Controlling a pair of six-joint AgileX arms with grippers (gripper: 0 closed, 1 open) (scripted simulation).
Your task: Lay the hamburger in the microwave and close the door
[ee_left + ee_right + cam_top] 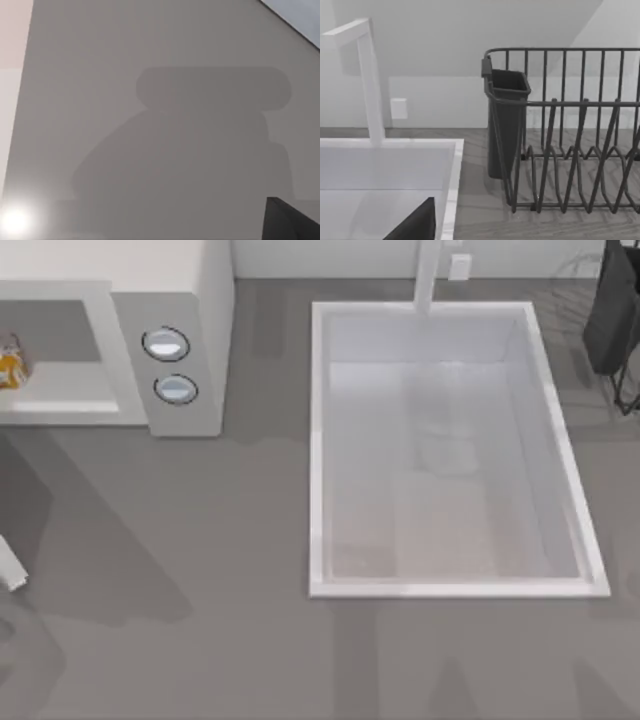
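Top view, our entry: hamburger (10, 365) inside the microwave (185, 300) cavity at the table's (240, 540) far left; placement looks done. Door (10, 568), a white sliver at the left edge, seems open; closing remains. Our tools' state: cannot tell.

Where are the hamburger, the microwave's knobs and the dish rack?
hamburger (10, 365): top view, on its orange-printed wrapper inside the microwave cavity.
upper knob (166, 343): top view, centre of the upper round dial on the microwave's side panel.
dish rack (580, 150): right wrist view, on one of its dark wires.
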